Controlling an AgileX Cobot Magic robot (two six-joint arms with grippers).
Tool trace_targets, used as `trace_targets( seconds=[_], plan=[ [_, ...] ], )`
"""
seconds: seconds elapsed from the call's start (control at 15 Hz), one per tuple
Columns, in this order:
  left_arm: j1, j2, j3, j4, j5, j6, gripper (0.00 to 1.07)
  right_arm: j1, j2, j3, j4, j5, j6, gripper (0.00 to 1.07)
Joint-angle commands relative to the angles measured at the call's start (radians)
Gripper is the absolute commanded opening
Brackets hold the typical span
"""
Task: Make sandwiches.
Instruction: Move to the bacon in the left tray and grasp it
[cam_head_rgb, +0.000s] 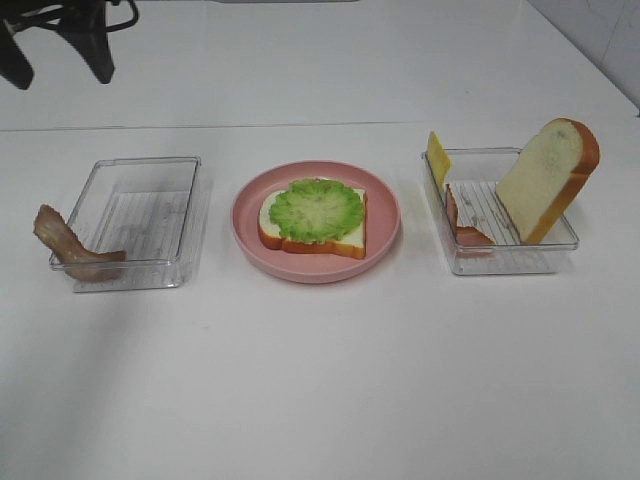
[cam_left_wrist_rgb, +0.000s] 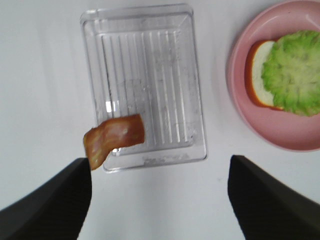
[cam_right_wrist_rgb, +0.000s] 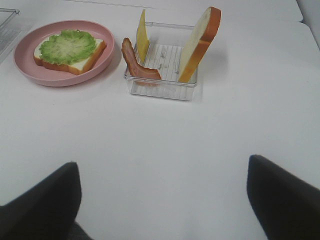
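A pink plate (cam_head_rgb: 250, 235) in the middle holds a bread slice (cam_head_rgb: 345, 243) topped with green lettuce (cam_head_rgb: 316, 209). A bacon strip (cam_head_rgb: 70, 245) hangs over the front left corner of the left clear container (cam_head_rgb: 150, 215). The right clear container (cam_head_rgb: 500, 262) holds a cheese slice (cam_head_rgb: 437, 157), a second bacon strip (cam_head_rgb: 465, 225) and a leaning bread slice (cam_head_rgb: 545, 175). My left gripper (cam_left_wrist_rgb: 160, 200) is open and empty, high above the table and the bacon (cam_left_wrist_rgb: 114, 139). My right gripper (cam_right_wrist_rgb: 160, 200) is open and empty, well short of the right container (cam_right_wrist_rgb: 160, 90).
The left arm shows as a dark shape (cam_head_rgb: 60, 40) at the far left corner of the exterior view. The white table (cam_head_rgb: 320, 400) carries only the plate and the two containers. A wall edge lies at the far right.
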Motion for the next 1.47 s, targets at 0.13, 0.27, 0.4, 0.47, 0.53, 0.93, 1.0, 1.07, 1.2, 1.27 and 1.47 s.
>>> trace_targets(
  seconds=[0.13,0.27,0.4,0.47,0.53,0.93,1.0,1.07,1.2,1.27,1.47],
  plan=[
    [0.048,-0.129,0.191,0.039,0.073,-0.03,0.72,-0.001,-0.009,0.001,-0.004,-0.009,-0.004,0.85],
    [0.065,-0.163,0.265,0.074,0.073,-0.049,0.72,-0.001,-0.009,0.001,-0.004,-0.009,-0.004,0.85],
    [0.07,-0.166,0.376,0.139,0.035,-0.091,0.72,-0.001,-0.009,0.001,-0.004,-0.009,-0.004,0.85],
    [0.07,-0.157,0.388,0.139,-0.008,-0.104,0.72,-0.001,-0.009,0.001,-0.004,-0.009,-0.004,0.85],
    [0.07,-0.136,0.388,0.129,-0.036,-0.11,0.72,-0.001,-0.009,0.001,-0.004,-0.009,-0.004,0.85],
    [0.07,0.019,0.387,0.123,-0.195,-0.113,0.72,-0.001,-0.009,0.001,-0.004,-0.009,-0.004,0.85],
    [0.07,0.046,0.387,0.123,-0.219,-0.113,0.72,-0.001,-0.009,0.001,-0.004,-0.009,-0.004,0.85],
    [0.07,0.088,0.387,0.123,-0.262,-0.113,0.72,-0.001,-0.009,0.001,-0.004,-0.009,-0.004,0.85],
    [0.07,0.133,0.387,0.101,-0.315,-0.113,0.72,-0.001,-0.009,0.001,-0.004,-0.009,-0.004,0.85],
    [0.07,0.148,0.387,0.084,-0.336,-0.112,0.69,-0.001,-0.009,0.001,-0.004,-0.009,-0.004,0.85],
    [0.07,0.173,0.387,0.063,-0.386,-0.111,0.6,-0.001,-0.009,0.001,-0.004,-0.009,-0.004,0.85]
  ],
)
